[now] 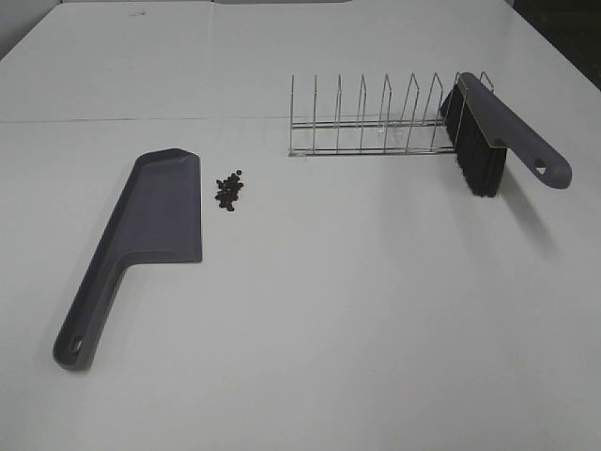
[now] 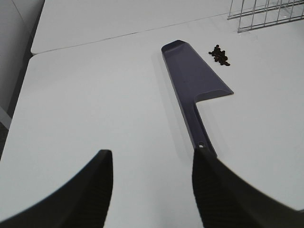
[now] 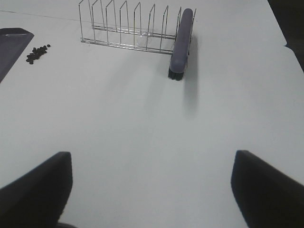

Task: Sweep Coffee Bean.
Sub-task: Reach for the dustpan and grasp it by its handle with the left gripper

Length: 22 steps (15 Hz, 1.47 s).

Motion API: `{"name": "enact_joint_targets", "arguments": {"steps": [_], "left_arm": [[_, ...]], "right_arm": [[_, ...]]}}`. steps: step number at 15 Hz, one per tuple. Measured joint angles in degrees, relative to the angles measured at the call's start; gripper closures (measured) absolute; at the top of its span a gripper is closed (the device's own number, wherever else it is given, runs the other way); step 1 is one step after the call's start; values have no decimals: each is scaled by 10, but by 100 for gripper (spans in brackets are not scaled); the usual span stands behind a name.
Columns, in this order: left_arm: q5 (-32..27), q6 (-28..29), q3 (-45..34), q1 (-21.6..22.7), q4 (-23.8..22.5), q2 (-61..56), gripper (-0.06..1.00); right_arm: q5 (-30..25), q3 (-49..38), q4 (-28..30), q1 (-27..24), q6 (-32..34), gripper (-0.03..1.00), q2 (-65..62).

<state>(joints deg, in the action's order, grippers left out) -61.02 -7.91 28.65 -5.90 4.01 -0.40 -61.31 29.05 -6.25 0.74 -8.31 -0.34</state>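
Note:
A small cluster of dark coffee beans [image 1: 229, 191] lies on the white table just right of the grey dustpan [image 1: 150, 230], whose blade points away and handle points toward the front left. The beans [image 2: 219, 55] and dustpan [image 2: 194, 85] show in the left wrist view, and the beans [image 3: 37, 53] in the right wrist view. A grey brush with black bristles [image 1: 488, 141] rests in the right end of a wire rack [image 1: 376, 117]. My left gripper [image 2: 152, 190] is open and empty, short of the dustpan's handle end. My right gripper [image 3: 152, 190] is open and empty, well short of the brush [image 3: 180, 42].
The wire rack [image 3: 128, 28] stands at the back, right of centre. A seam runs across the table behind the dustpan. The table's left edge shows in the left wrist view [image 2: 21, 90]. Neither arm appears in the exterior high view.

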Motion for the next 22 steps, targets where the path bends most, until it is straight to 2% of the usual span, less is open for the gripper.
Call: {"name": "enact_joint_targets", "arguments": {"steps": [15, 17, 18, 19, 20, 22], "left_arm": [[14, 3, 5, 0, 0, 2, 47], [95, 13, 10, 0, 0, 41, 47], [203, 15, 11, 0, 0, 124, 47], [249, 15, 12, 0, 1, 174, 47], [284, 15, 19, 0, 6, 234, 47], [308, 15, 42, 0, 24, 327, 47]], "right_arm": [[0, 0, 0, 0, 0, 20, 0], [0, 0, 0, 0, 0, 20, 0], [0, 0, 0, 0, 0, 20, 0], [0, 0, 0, 0, 0, 20, 0], [0, 0, 0, 0, 0, 20, 0], [0, 0, 0, 0, 0, 20, 0]]}}
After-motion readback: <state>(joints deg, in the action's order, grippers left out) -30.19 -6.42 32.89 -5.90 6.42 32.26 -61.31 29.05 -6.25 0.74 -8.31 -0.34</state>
